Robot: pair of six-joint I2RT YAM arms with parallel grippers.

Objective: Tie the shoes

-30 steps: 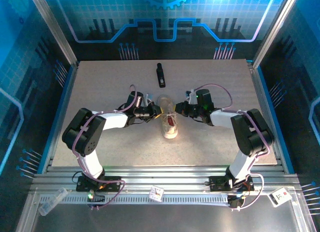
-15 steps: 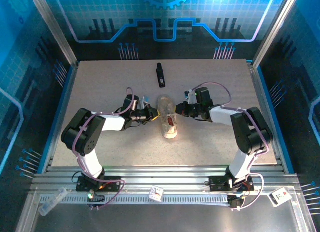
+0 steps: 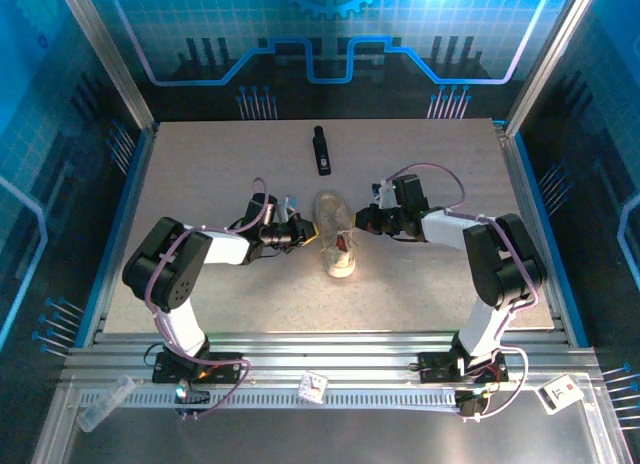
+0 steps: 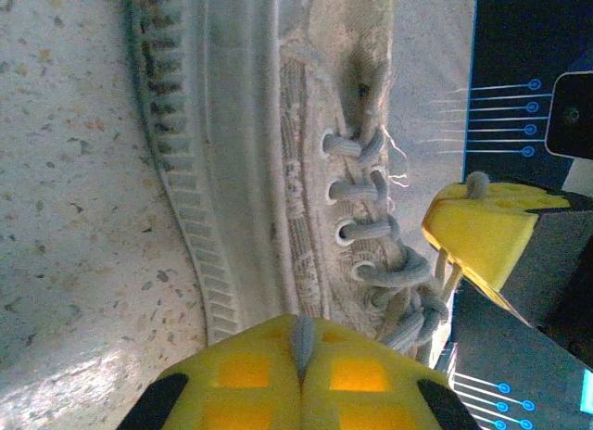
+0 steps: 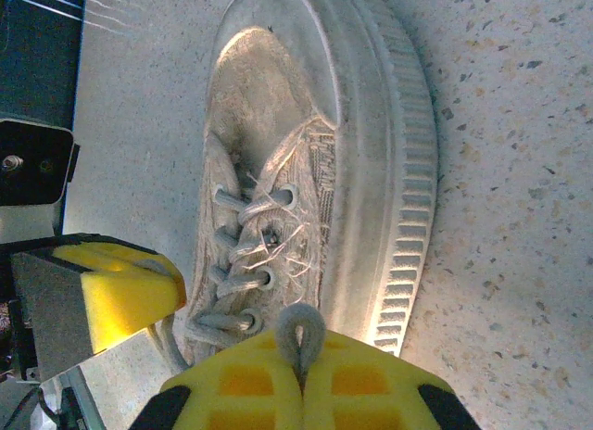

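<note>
On the speckled table (image 3: 200,164), the sneaker (image 3: 340,254) lies directly between the left gripper (image 3: 300,227) and the right gripper (image 3: 361,221), which flank its eyelets (image 5: 283,196). Each is clamped shut: the left on a lace strand (image 4: 301,339), the right on a lace loop (image 5: 299,328), seemingly so pulling apart cinches the knot.

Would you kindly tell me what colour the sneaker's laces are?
Pale grey laces on an off-white sneaker, clearest in the left wrist view.
</note>
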